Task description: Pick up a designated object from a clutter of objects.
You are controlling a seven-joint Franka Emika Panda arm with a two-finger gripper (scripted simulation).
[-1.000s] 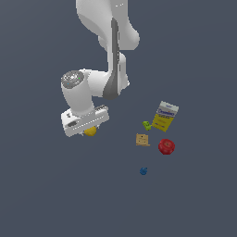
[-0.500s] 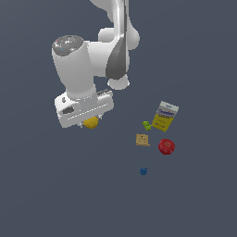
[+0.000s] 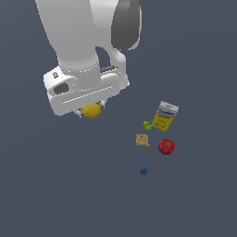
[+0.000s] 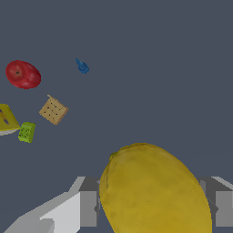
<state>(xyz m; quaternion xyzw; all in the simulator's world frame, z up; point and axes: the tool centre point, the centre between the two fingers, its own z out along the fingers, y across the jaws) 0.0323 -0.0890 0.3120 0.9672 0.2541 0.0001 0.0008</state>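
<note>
Gripped the small yellow rounded lemon between the pincer pads, high above the worktop, yet risked slipping on that curved skin.

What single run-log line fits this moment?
phase: lift | gripper: shut on lemon | apple, box, cracker: apart, untouched

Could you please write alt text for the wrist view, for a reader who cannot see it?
A yellow lemon fills the foreground, held between the gripper fingers. Beyond it on the dark grey floor lie a red apple, tan cracker, green piece, blue piece and a yellow box's edge.
</note>
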